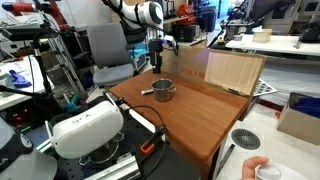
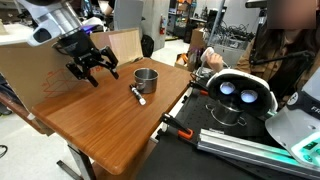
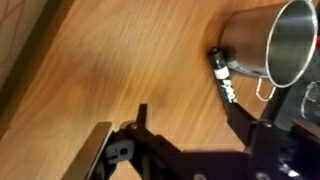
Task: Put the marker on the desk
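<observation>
A marker (image 2: 137,92) lies on the wooden worktop (image 2: 110,135) just beside a metal pot (image 2: 147,78) — the tool (image 2: 92,70) hangs nearby, released and empty.

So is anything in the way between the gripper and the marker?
Nothing visible. Only bare desk lies between the open gripper and the marker. The metal pot stands right beside the marker, not in between.

Place: you're working in a robotics lab.
Near you: a headset (image 2: 238,92) and loose cables (image 2: 182,128) lie beside your wooden desk (image 2: 100,125).
Behind you: an office chair (image 1: 108,48), white tables (image 1: 285,46) holding cardboard boxes (image 1: 262,35), and cluttered equipment racks (image 2: 178,22).
</observation>
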